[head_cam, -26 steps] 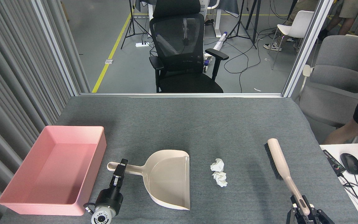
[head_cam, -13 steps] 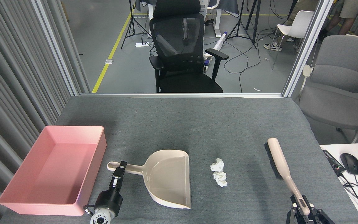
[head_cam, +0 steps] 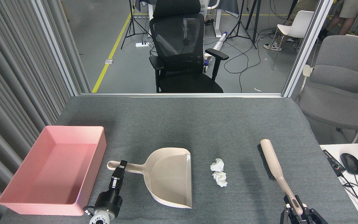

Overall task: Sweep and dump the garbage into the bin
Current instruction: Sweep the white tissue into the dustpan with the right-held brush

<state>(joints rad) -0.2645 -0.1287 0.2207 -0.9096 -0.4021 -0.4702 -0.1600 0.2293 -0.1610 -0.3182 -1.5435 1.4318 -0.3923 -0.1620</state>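
Grey felt table (head_cam: pixel 197 124): left jaws (head_cam: pixel 120 166) pinch dustpan (head_cam: pixel 169 177) handle; right jaws (head_cam: pixel 294 208) clamp brush (head_cam: pixel 273 168) handle, brush angled up.

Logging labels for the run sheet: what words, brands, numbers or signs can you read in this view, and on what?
None can be read.
The small black device beside the mouse carries pale marks, too small and blurred to read.
The pink bin, dustpan, brush, tissue wads and both pincers show no lettering.
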